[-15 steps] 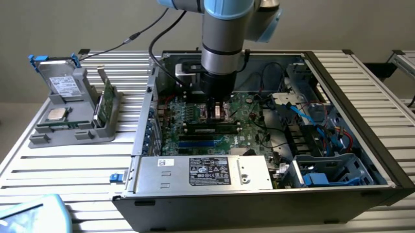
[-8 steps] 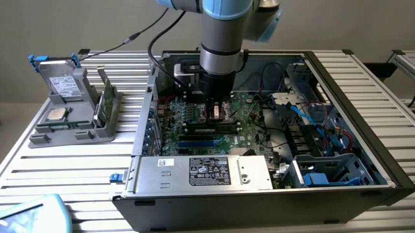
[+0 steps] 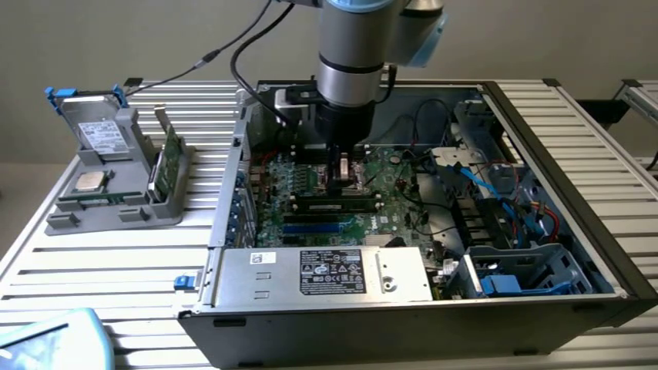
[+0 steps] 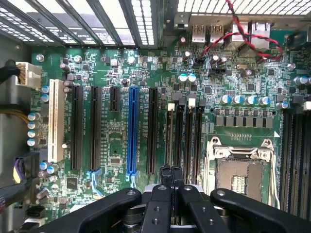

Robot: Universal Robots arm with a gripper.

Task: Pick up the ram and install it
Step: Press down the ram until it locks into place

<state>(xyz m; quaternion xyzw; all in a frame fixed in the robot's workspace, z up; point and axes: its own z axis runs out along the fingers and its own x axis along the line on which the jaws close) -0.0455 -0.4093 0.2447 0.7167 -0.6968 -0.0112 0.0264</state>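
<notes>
Gripper [image 4: 171, 180] fingers sit pressed together with nothing between them, hovering low over the motherboard [image 4: 121, 121] beside the empty CPU socket [image 4: 240, 172]. RAM [image 3: 331, 205], a dark stick, lies seated in a slot below the gripper [image 3: 340, 176] inside the open computer case [image 3: 575, 146].

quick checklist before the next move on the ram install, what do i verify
1. gripper above the motherboard, inside the case: ok
2. ram in the gripper: no
3. black memory slots beside the CPU socket look empty: no, one holds a ram stick
4. gripper lined up with one slot: cannot tell
5. red-black cable lies away from the slots: ok
</notes>
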